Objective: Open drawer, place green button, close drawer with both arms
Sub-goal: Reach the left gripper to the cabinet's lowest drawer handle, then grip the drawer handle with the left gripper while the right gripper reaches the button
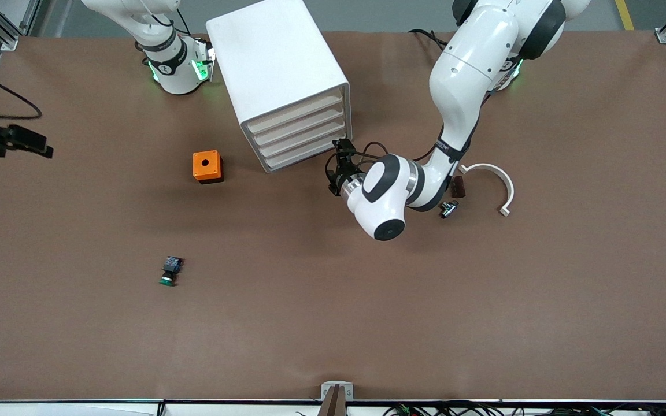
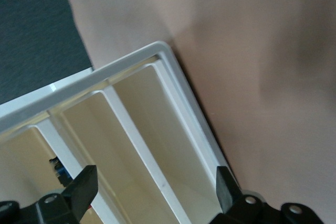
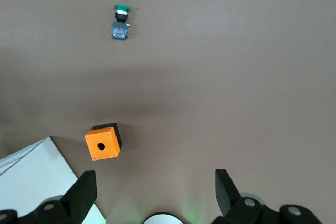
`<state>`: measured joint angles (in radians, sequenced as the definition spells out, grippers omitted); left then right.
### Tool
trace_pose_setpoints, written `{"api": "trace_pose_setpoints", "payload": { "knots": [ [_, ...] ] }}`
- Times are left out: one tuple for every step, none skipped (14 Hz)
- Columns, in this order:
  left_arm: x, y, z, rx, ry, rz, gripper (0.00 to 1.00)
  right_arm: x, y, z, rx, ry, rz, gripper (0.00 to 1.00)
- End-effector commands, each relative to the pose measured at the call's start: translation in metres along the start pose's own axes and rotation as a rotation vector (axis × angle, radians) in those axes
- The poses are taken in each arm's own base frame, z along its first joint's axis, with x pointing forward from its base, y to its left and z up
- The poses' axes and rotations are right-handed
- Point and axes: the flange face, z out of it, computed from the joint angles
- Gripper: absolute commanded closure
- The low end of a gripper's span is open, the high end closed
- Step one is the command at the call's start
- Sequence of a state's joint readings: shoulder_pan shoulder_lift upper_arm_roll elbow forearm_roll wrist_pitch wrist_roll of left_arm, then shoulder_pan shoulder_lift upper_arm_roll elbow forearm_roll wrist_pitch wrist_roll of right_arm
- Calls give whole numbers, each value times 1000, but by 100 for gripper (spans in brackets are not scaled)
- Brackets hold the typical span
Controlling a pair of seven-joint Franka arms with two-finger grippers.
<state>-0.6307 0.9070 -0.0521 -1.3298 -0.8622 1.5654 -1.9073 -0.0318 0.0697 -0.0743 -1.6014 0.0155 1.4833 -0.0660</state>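
Observation:
The white cabinet (image 1: pixel 278 63) stands near the robots' bases, with its four cream-fronted drawers (image 1: pixel 301 136) all pushed in. My left gripper (image 1: pixel 340 155) is open and empty, close in front of the lower drawers at the cabinet's corner. In the left wrist view its fingers (image 2: pixel 84 187) straddle the drawer fronts (image 2: pixel 136 129). The button (image 1: pixel 170 271) lies on the table nearer to the front camera than the orange box (image 1: pixel 207 166). It also shows in the right wrist view (image 3: pixel 121 23). My right gripper (image 3: pixel 155 192) is open and empty, held high over the table near its base, and is moving.
The orange box (image 3: pixel 104 141) sits beside the cabinet. A white curved piece (image 1: pixel 498 179), a small brown block (image 1: pixel 458 186) and a small black switch (image 1: pixel 448 208) lie by the left arm. A black hand (image 1: pixel 15 140) shows at the right arm's end.

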Motion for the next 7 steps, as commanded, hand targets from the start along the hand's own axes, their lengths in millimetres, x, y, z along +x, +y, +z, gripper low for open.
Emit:
{"api": "trace_pose_setpoints", "payload": {
  "knots": [
    [-8,-1,20,84,-5,-29,17,41,15,38,-9,-37,-5,0],
    [-8,-1,28,110,-3,-43,22,53,16,47,-1,-27,-20,0],
    [-4,4,35,126,-1,-65,28,55,13,48,1,-13,-22,0],
    [-1,5,38,137,2,-77,33,58,8,50,0,-5,-18,0],
    [2,8,40,145,1,-88,34,61,0,51,-1,10,20,0],
    [3,9,42,155,-7,-100,36,65,-14,55,-5,20,74,0],
    [4,9,45,178,-14,-113,37,69,-28,61,-9,31,112,0]
  ]
}}
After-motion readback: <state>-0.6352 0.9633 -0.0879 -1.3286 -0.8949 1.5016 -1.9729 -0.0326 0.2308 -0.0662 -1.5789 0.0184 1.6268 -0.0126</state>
